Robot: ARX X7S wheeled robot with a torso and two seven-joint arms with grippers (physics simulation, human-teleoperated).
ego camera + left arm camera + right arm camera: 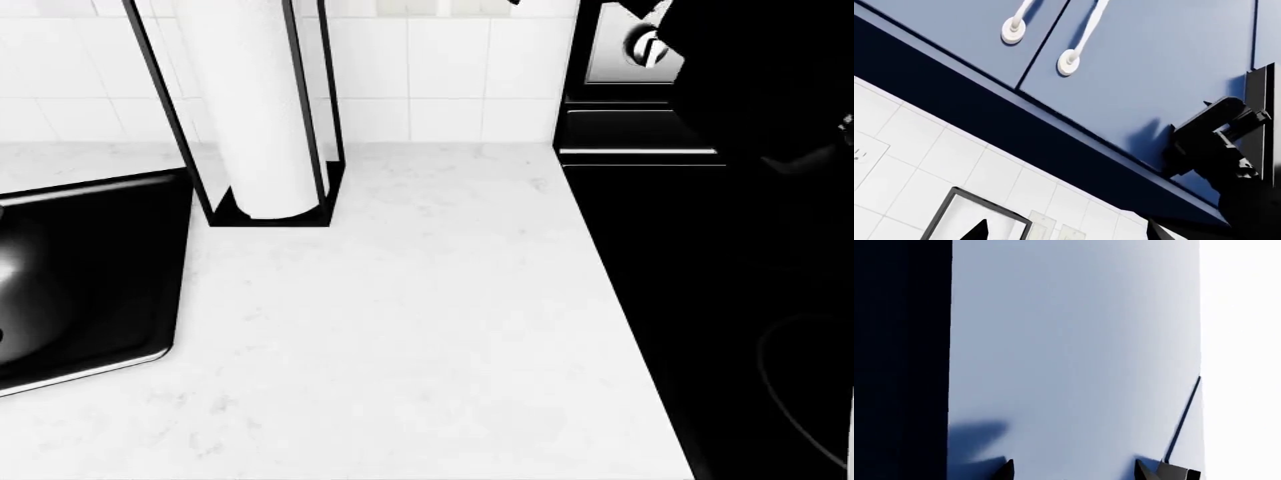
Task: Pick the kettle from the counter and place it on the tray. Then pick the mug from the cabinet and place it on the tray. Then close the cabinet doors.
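Head view: white marble worktop [414, 340] fills the middle of the frame, faint grey veining. At 9 o'clock, the rounded corner of a glossy black tray [147, 270] with a raised rim lies flat on the worktop; only part of it shows, and part of the rounded, shiny kettle is visible on it at the frame's left edge. At 11 o'clock, a black wire-frame holder [318, 120] stands upright on the worktop with a white paper roll [260, 110] inside it, just beside the tray's far corner but not touching it. White tiled wall [441, 70] runs along 12 o'clock. From 1 to 5 o'clock, black stove [641, 130] butts against the worktop's edge, a round knob [646, 45] near its top; a dark arm mass overlaps it at 2 o'clock.

Mug: not seen in any view.

Left wrist view: blue cabinet doors [1147, 60] with two white handles [1069, 61], the two doors flush along their seam. Tiled wall with a socket plate [862, 154] below the cabinet. The right gripper [1217, 135] shows against the rightmost door. Left gripper [1066, 231]: only two dark tips at the frame edge, well apart, nothing between them.

Right wrist view: pale blue door face [1074, 350] very close. Right gripper tips [1074, 471] set wide apart, nothing pinched; whether they touch the door, cannot tell
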